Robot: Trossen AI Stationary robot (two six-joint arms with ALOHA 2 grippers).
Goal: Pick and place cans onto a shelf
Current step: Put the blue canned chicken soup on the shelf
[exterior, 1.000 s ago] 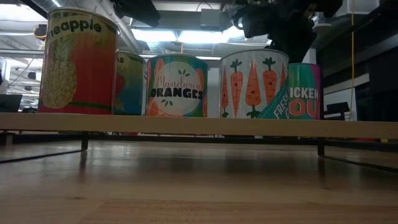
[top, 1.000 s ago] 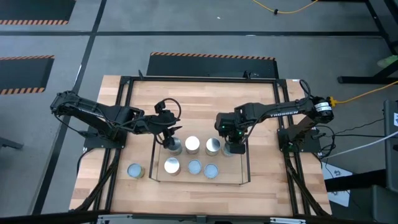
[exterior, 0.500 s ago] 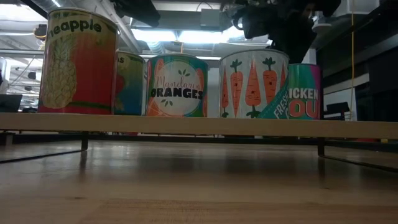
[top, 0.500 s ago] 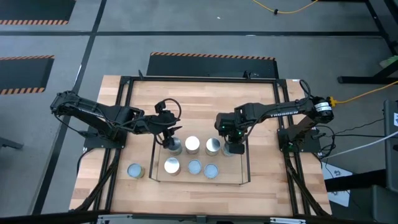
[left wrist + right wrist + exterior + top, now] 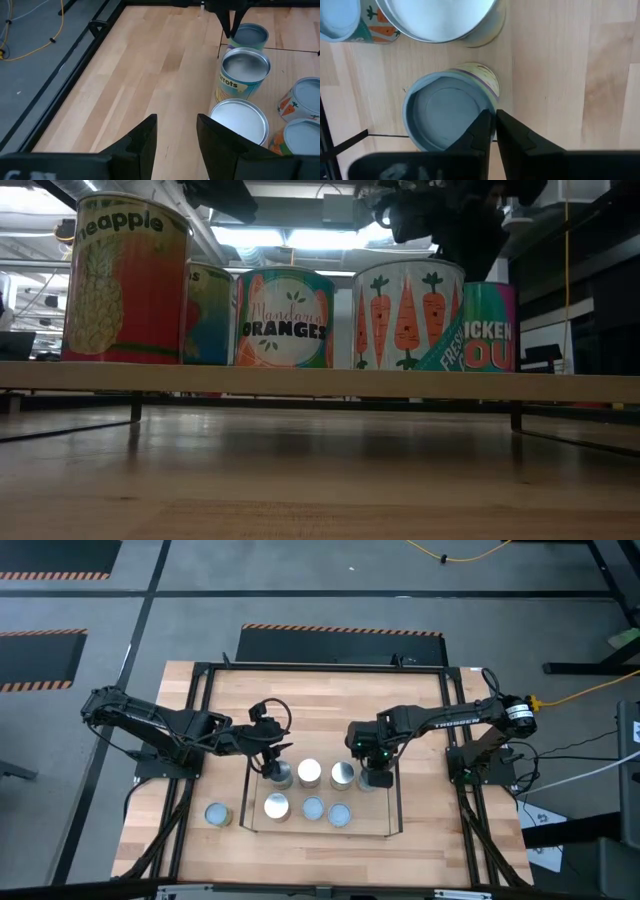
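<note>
The shelf (image 5: pixel 392 812) is a light-wood board with a black wire frame, and its edge shows in the low view (image 5: pixel 320 381). Several cans stand on it in two rows. One more can (image 5: pixel 217 814) stands on the table to the shelf's left. My left gripper (image 5: pixel 272 768) is open and empty over the back row's left end (image 5: pixel 175 145). My right gripper (image 5: pixel 375 772) is shut above the rim of a pale-blue-topped can (image 5: pixel 445 112) at the back row's right end. My right gripper points down with its shut fingertips (image 5: pixel 485 125) over the near rim (image 5: pixel 487 102) of the pale-blue-topped can, which stands upright on the shelf. I cannot tell whether the fingers touch the rim.
Next to the blue-topped can stand a silver-topped can (image 5: pixel 245 65) and a white-topped can (image 5: pixel 237 122). In the low view the front cans show pineapple (image 5: pixel 125 280), orange (image 5: pixel 285 318) and carrot (image 5: pixel 408 315) labels. Bare wooden tabletop (image 5: pixel 320 700) lies behind the shelf.
</note>
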